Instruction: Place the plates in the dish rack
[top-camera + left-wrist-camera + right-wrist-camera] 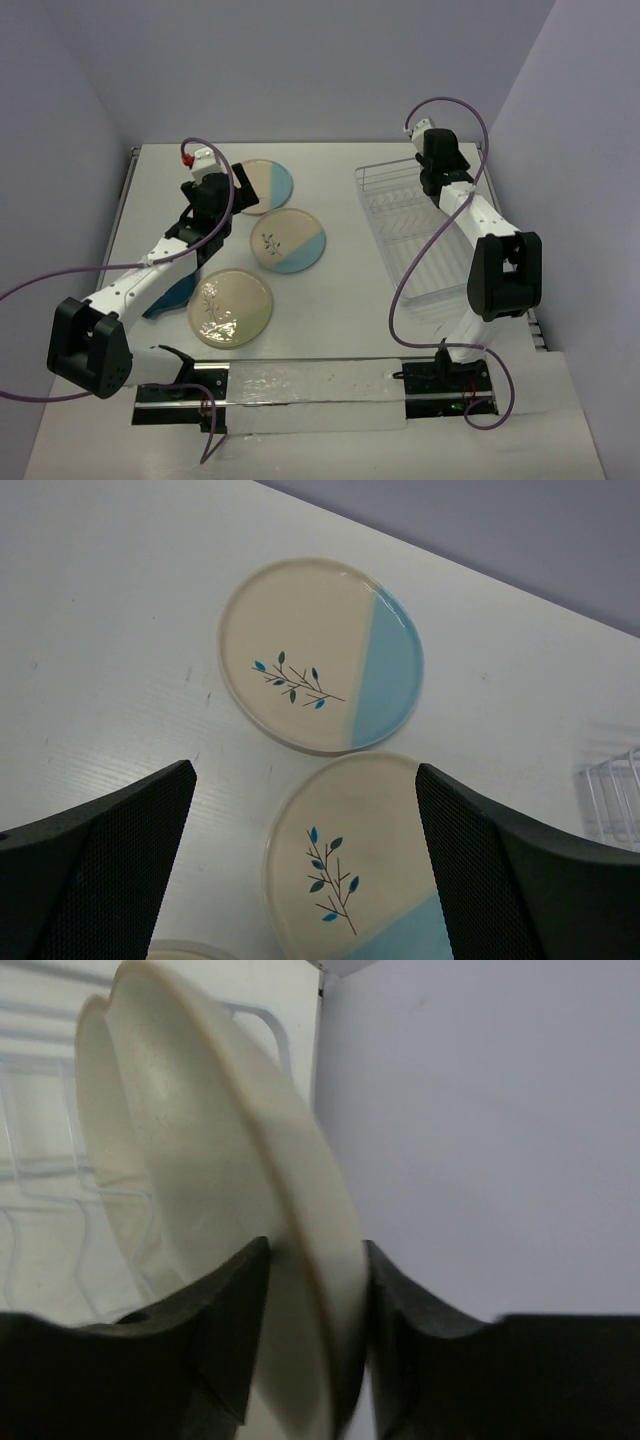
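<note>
Two cream-and-light-blue sprig plates lie flat on the table, one farther back (262,186) (320,655) and one nearer (287,240) (350,865). A pale green floral plate (231,307) lies in front of them. A dark blue plate (170,297) is partly hidden under the left arm. My left gripper (208,205) (305,860) is open and empty, held above the sprig plates. My right gripper (440,180) (315,1300) is shut on the rim of a cream plate (200,1160), held on edge over the far end of the white wire dish rack (415,235) (40,1160).
The rack stands along the right side of the table, close to the right wall; one corner shows in the left wrist view (610,800). Purple cables hang from both arms. A clear strip (310,385) lies along the near edge between the arm bases.
</note>
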### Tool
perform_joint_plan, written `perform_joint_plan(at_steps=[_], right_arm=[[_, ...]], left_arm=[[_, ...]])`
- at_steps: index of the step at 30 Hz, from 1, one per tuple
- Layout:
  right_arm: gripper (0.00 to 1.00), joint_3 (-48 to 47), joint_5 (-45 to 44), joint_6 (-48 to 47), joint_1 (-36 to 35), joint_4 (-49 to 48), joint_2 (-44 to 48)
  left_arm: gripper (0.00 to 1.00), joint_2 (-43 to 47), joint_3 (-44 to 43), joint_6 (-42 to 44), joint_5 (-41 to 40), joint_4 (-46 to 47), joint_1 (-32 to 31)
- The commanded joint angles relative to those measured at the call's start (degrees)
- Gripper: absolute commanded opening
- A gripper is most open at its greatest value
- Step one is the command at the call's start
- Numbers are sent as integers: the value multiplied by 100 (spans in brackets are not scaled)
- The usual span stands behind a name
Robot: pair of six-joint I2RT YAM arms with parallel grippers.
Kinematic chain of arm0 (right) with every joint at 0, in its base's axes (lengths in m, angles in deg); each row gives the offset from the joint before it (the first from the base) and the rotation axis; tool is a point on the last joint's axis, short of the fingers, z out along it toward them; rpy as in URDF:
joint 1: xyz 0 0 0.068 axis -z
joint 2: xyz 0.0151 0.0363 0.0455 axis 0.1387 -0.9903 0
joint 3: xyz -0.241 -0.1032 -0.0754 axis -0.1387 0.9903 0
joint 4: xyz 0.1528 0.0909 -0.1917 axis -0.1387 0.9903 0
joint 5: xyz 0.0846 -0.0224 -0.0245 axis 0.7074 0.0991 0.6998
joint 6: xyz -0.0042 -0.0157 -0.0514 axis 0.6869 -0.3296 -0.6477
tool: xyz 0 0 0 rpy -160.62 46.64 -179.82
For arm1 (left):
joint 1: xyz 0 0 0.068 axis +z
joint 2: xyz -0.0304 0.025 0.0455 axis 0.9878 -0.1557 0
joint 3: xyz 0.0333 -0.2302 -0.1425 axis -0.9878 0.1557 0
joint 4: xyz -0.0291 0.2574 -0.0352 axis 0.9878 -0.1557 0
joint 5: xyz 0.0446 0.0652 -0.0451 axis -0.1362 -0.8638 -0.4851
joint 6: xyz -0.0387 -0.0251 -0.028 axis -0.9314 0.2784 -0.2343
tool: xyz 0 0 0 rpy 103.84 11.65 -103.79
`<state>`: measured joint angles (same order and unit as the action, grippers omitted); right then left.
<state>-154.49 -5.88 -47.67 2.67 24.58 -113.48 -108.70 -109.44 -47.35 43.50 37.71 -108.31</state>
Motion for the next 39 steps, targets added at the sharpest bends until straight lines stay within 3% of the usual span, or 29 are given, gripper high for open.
perform_joint_plan(at_steps=[1, 3, 10, 13, 20, 24, 39], right_arm=[[31, -174, -261, 51, 120, 513, 67], [31, -160, -246, 21, 177, 682, 155], [71, -241, 132, 54, 375, 1427, 522], [78, -149, 319, 24, 419, 1446, 776], [80, -293, 695, 367, 468, 1443, 1066], [76, -559, 1450, 645, 452, 1434, 850], [71, -1276, 2360, 959, 429, 1319, 113]], left_arm=[[99, -81, -327, 58, 79, -8, 28], [99, -87, -329, 65, 90, -10, 28], [99, -54, -320, 84, 127, 18, 28], [99, -69, -322, 90, 134, 18, 28], [99, -78, -319, 93, 203, 44, 28], [99, -96, -353, 93, 222, 10, 28], [99, -110, -354, 164, 341, 62, 28]])
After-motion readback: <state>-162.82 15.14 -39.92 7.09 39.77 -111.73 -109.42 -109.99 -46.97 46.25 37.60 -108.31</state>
